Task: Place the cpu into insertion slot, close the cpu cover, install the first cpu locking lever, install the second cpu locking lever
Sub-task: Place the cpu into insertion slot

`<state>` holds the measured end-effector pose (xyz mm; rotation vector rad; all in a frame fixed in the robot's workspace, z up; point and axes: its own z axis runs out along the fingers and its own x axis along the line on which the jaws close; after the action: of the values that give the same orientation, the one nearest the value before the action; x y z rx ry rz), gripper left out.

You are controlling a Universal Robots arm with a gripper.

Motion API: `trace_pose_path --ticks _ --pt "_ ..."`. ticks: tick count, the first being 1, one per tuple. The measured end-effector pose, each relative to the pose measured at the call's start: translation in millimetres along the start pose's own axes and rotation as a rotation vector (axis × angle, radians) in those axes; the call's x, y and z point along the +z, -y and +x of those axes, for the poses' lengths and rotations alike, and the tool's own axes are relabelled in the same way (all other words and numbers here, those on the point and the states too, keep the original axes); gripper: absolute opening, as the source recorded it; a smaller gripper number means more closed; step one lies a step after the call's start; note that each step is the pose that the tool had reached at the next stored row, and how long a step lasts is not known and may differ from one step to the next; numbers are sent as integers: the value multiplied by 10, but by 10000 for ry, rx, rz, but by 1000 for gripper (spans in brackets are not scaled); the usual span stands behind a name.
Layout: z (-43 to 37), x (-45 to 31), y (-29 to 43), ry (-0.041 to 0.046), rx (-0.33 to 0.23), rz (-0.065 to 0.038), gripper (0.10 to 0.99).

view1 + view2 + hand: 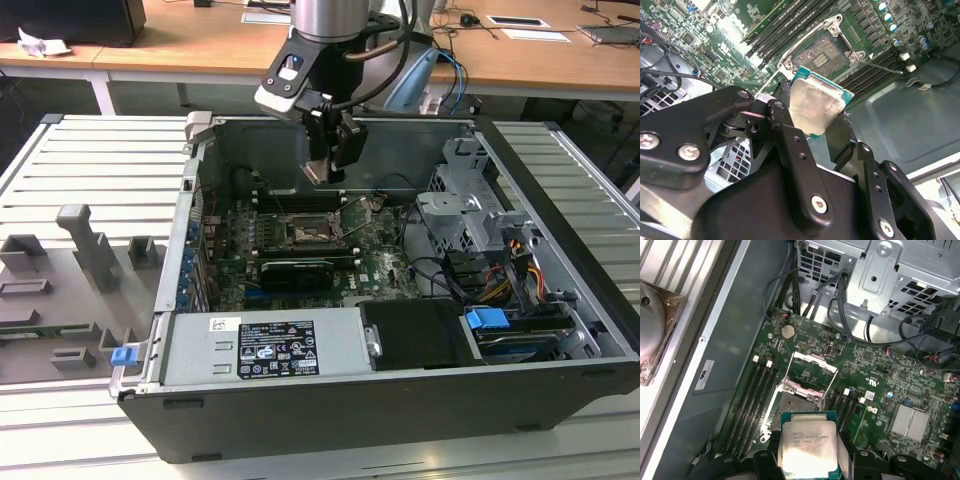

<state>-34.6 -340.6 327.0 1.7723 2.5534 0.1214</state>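
Pincer (323, 170) is clamped on the cpu (817, 107). The chip sits between the two black fingers (839, 137), held by opposite edges with its silvery lid facing the second wrist view. It hangs in the air inside the open computer case (560, 300), clear of the motherboard (385, 258), near the case's far wall in the exterior view. The case sits on a ribbed grey tabletop (575, 165).

The insertion slot (800, 402) lies directly below the chip and apart from it, mid-board, between the two banks of long black memory slots (752, 400). The cpu cover (814, 361) looks swung up and open on the side of the socket away from the chip. The socket is bare, so the chip is not yet seated.

We judge the chip light and fully stiff, a thin flat plate that won't flex. The metal lid looks smooth and probably slick, so a light pinch could let it slide or twist. The underside contacts and the socket's pin field are the fragile parts: no scraping, no tilted drop. We think the best hold is what we see here, on two opposite pale green edges, leaving the underside free and keeping the chip level with the socket. We can't make out the orientation notches from here.
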Motion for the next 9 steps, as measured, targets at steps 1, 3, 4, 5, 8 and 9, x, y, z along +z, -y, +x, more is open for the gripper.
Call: trace_pose_path --ticks 1,3,4,5,8,9 --pt "0 9 1 -7 3 20 525" --pt "0 18 2 -15 13 46 525" --pt "0 23 2 -17 18 52 525" --pt "-1 28 3 -19 26 56 525" --pt "-1 42 3 -9 152 58 525" --pt "-1 46 3 0 224 58 525"
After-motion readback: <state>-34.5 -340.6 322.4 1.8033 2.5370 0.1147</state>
